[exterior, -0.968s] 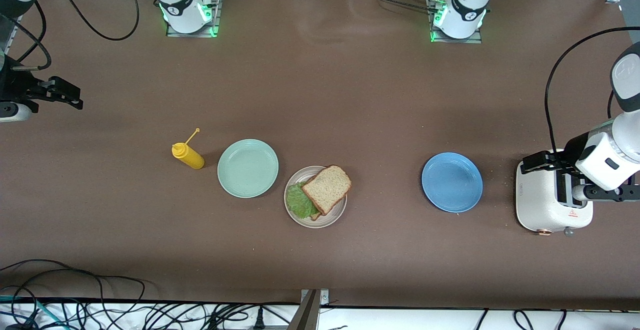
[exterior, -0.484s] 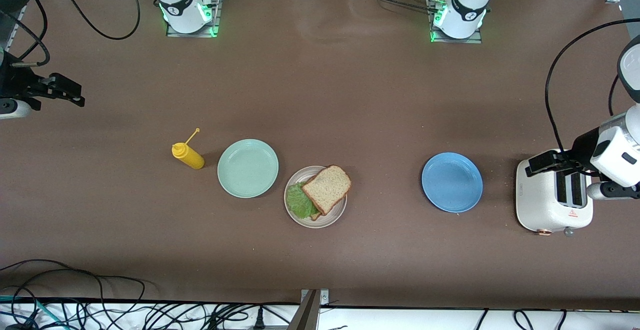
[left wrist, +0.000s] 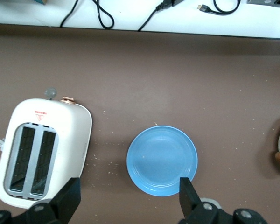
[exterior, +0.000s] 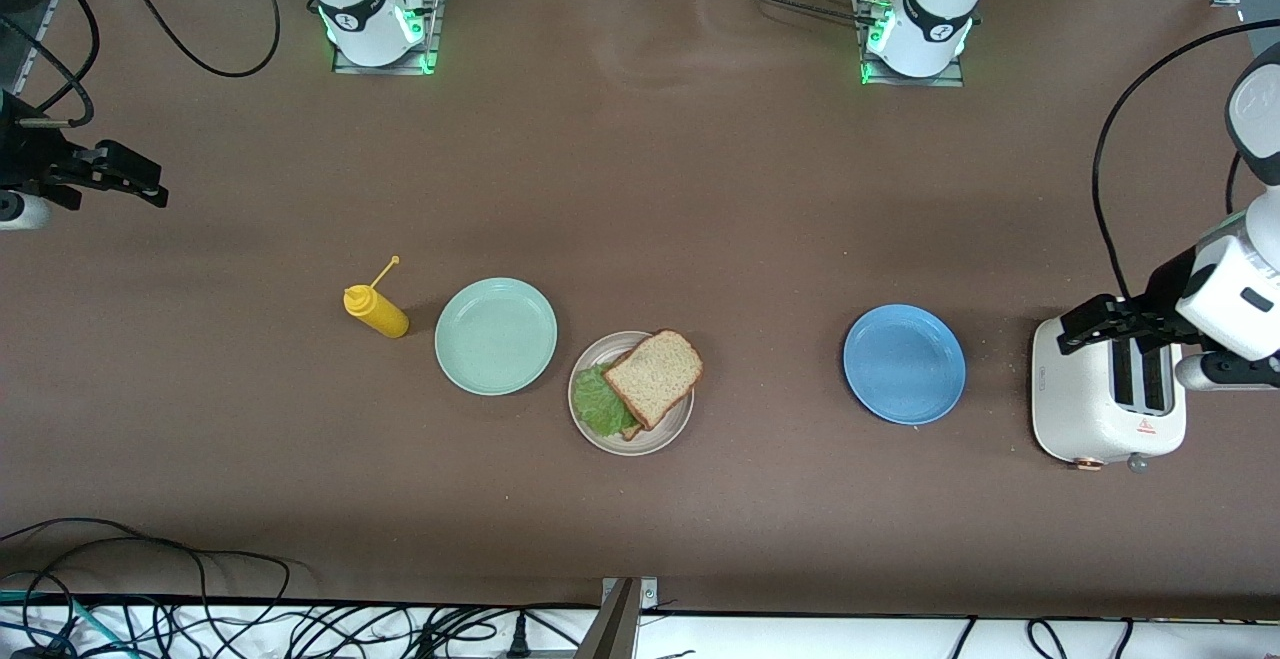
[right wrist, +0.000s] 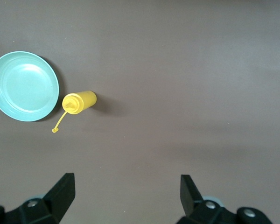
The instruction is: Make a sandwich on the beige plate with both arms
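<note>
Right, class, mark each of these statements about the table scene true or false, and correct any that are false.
1. The sandwich lies on the beige plate. True.
2. The mint-green plate holds a bread slice. False: nothing lies on it.
3. The left gripper is over the toaster, jaws open and holding nothing. True.
4. The yellow bottle stands beside the blue plate. False: it lies beside the mint-green plate, toward the right arm's end.
5. The right gripper is closed on the lettuce. False: it is open, holds nothing and hangs over bare table at the right arm's end.
</note>
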